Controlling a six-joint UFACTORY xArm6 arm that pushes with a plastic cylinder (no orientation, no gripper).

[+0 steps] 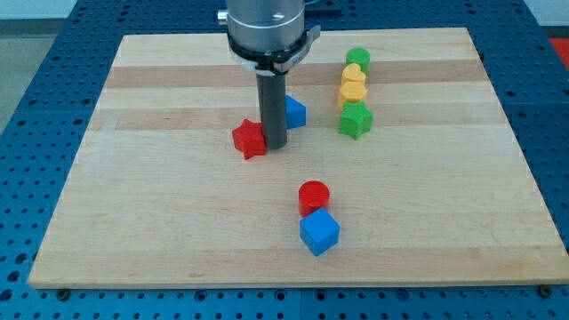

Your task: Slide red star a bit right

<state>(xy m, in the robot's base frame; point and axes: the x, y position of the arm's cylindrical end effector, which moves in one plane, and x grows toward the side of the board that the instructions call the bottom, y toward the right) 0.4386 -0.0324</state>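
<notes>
Pale wooden board (133,222) on a blue perforated bench fills your one camera view, and my tip (273,146) rests on it just at the right edge of the red star (250,139), which lies left of centre; being a plain rod, it grips nothing. You can count eight blocks: behind the rod a partly hidden blue block (294,112); toward the view's upper right a column of green cylinder (357,59), two yellow blocks (353,73) (353,92) and green star (355,120); and below centre a red cylinder (313,195) touching a blue cube (319,232).

no readable text, no labels, no brands, no numbers, no signs
</notes>
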